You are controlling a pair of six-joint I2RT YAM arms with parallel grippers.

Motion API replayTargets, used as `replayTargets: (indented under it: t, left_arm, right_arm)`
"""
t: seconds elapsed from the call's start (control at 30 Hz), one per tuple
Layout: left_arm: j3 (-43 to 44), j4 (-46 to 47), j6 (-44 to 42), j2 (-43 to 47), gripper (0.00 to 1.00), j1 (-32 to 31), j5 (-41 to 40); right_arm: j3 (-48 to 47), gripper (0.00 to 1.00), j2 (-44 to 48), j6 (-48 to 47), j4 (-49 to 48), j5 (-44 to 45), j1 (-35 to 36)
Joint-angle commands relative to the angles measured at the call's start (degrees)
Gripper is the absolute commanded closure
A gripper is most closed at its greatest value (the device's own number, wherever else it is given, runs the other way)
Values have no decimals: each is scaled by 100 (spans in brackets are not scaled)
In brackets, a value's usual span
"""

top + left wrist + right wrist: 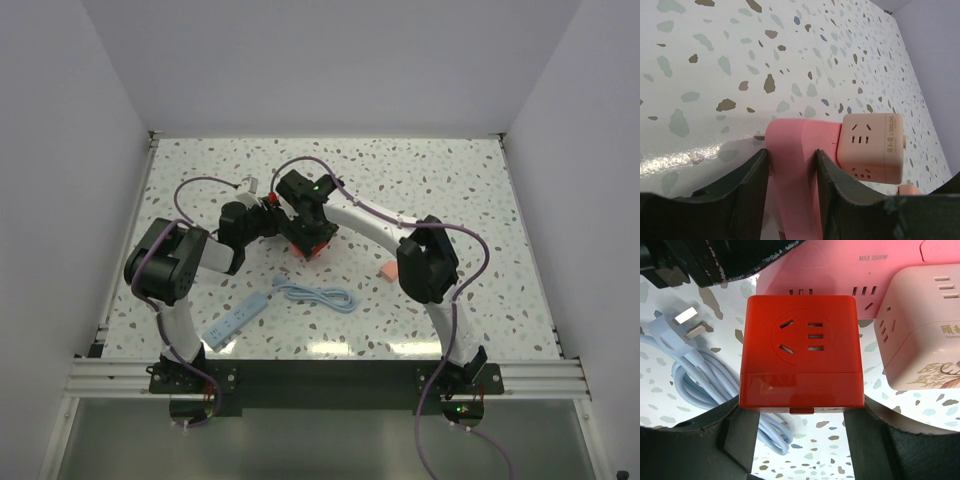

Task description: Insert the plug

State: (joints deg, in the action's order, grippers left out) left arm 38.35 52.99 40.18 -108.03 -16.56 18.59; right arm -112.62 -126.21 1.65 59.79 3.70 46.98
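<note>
One plug point(385, 270) lying loose, well apart from right claw point(311, 242)

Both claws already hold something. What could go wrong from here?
1. The right gripper is clamped on the red cube, while the plug sits ungripped on the table. The wrong block might get pushed in.
2. Only the left gripper steadies the pink block. A hard push could twist it in the fingers.
3. The cable lies right beside the red cube and might snag.
</note>
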Motion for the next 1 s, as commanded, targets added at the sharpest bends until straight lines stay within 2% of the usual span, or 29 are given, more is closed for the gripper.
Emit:
replayTargets:
  t: [0.0, 0.13, 0.43, 0.53, 0.57, 0.6, 0.97]
  left_arm:
    - [-293, -632, -362, -140, 100, -137, 655]
    - [-319, -615, -362, -122, 100, -137, 646]
    - [-275, -615, -353, -148, 100, -137, 716]
    - [-266, -623, -345, -157, 100, -137, 734]
    - [-258, -641, -353, -157, 100, -137, 725]
    - [-258, -641, -353, -166, 100, -137, 734]
    - [-214, -711, -371, -166, 100, -137, 734]
  right_arm:
    - [169, 80, 123, 213, -1874, 886, -137]
    - [223, 66, 211, 257, -1988, 974, -137]
    - [995, 49, 808, 301, -2690, 939, -137]
    - [1329, 40, 1046, 327, -3024, 939, -137]
    - [1408, 31, 1177, 327, -3095, 922, -137]
    - [1557, 29, 1221, 345, -3166, 930, -137]
    - [1962, 27, 1485, 353, -3562, 1027, -145]
